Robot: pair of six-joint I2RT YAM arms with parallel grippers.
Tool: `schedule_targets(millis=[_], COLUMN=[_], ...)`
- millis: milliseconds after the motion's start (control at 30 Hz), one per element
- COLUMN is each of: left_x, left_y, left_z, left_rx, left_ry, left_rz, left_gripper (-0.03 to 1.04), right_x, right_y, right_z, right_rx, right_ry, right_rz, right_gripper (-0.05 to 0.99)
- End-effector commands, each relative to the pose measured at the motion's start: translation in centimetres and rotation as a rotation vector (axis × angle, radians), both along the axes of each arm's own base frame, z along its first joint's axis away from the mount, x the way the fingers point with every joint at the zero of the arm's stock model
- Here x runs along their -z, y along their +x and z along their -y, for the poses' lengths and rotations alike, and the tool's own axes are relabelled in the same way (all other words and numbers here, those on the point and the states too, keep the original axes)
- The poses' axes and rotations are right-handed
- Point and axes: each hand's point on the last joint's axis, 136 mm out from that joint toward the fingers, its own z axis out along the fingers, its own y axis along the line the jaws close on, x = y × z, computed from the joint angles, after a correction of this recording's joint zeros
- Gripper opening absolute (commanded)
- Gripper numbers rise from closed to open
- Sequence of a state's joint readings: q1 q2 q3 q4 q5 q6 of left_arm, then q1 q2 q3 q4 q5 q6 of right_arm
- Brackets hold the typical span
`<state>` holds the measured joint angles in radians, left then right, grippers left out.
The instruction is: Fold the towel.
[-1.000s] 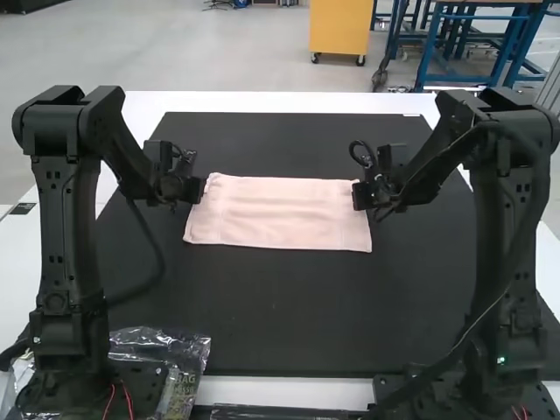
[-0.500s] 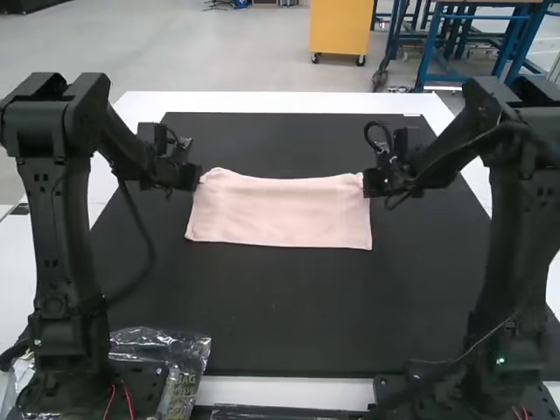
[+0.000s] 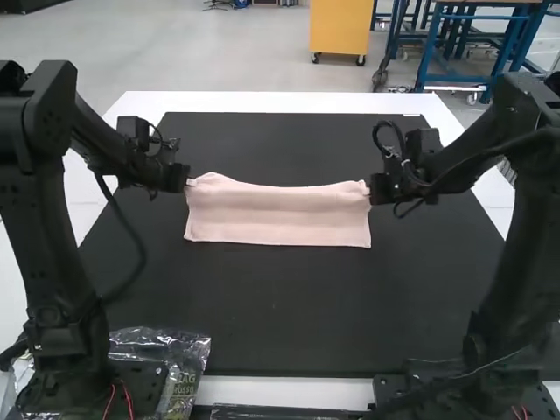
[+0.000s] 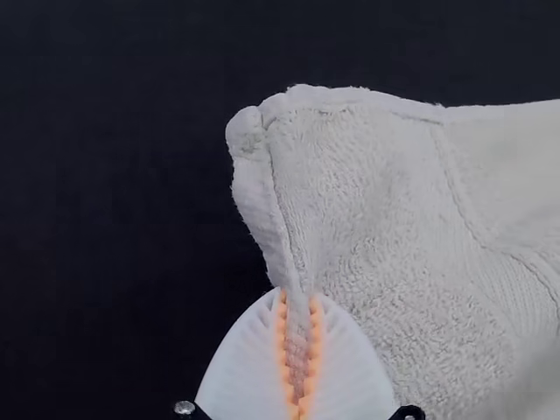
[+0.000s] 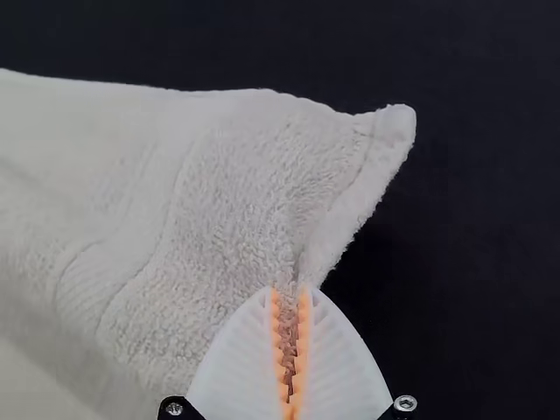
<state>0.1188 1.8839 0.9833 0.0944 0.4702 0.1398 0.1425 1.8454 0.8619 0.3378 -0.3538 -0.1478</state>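
My left gripper [image 3: 188, 184] is at the far left corner of the pink towel [image 3: 278, 217], and my right gripper [image 3: 371, 191] is at its far right corner. The towel lies as a wide rectangle on the black mat, its far edge sagging between the two grippers. In the left wrist view, the left gripper [image 4: 298, 350] pinches the towel [image 4: 376, 192] near its side hem. The right wrist view has the right gripper [image 5: 290, 346] closed on the other side of the towel [image 5: 236, 175], beside a loose corner flap.
A black mat [image 3: 280, 306] covers most of the white table [image 3: 289, 102]. A crumpled clear plastic bag [image 3: 179, 350] lies at the near left, beside the left arm's base.
Both grippers have risen and moved nearer the viewer since half a second ago. The towel's far edge has come nearer with them and is drawn wider.
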Motion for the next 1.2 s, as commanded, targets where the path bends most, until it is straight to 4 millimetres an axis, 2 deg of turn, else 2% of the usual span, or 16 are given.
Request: schedule_targets(millis=[0, 400, 633, 667, 733, 767, 800, 833, 900, 1033, 1167], left_x=[-0.8, 0.5, 1.7, 2.1, 2.9, 3.2, 3.6, 3.6, 3.5, 2.2, -0.5], left_y=[-0.9, -6.2, -8.3, -8.6, -9.2, -9.3, -9.5, -9.4, -9.5, -9.0, -7.8], left_z=[-3.0, -2.9, -2.5, -2.3, -2.4, -2.7, -2.7, -2.8, -2.9, -2.7, -3.6], left_rx=[-0.057, -0.061, -0.056, -0.053, -0.061, -0.071, -0.076, -0.081, -0.091, -0.101, -0.165], left_ry=[0.033, 0.044, 0.047, 0.049, 0.062, 0.074, 0.081, 0.081, 0.075, 0.034, -0.008], left_rz=[0.018, -0.019, -0.039, -0.045, -0.050, -0.046, -0.043, -0.026, -0.015, 0.011, 0.086], left_gripper=[0.02, 0.02, 0.02, 0.02, 0.03, 0.14, 0.38, 0.60, 0.98, 0.98, 0.98], right_x=[-1.7, -1.0, 1.7, 2.0, 2.8, 3.1, 3.3, 3.4, 3.2, 2.0, 0.9], right_y=[-0.3, -5.8, -8.7, -8.9, -9.2, -9.2, -9.2, -9.2, -9.0, -7.9, -6.8], right_z=[1.8, 1.9, 2.3, 2.4, 2.7, 3.0, 3.0, 3.0, 3.0, 2.7, 2.3], right_rx=[0.054, 0.043, 0.044, 0.049, 0.065, 0.075, 0.082, 0.089, 0.089, 0.089, 0.088], right_ry=[0.002, 0.029, 0.016, 0.014, 0.000, -0.008, -0.004, 0.001, 0.004, 0.027, 0.039], right_rz=[0.032, -0.023, -0.084, -0.084, -0.087, -0.088, -0.096, -0.102, -0.097, -0.072, -0.045], right_gripper=[-0.02, -0.02, -0.02, 0.01, 0.32, 0.48, 0.67, 0.79, 0.89, 0.91, 0.91])
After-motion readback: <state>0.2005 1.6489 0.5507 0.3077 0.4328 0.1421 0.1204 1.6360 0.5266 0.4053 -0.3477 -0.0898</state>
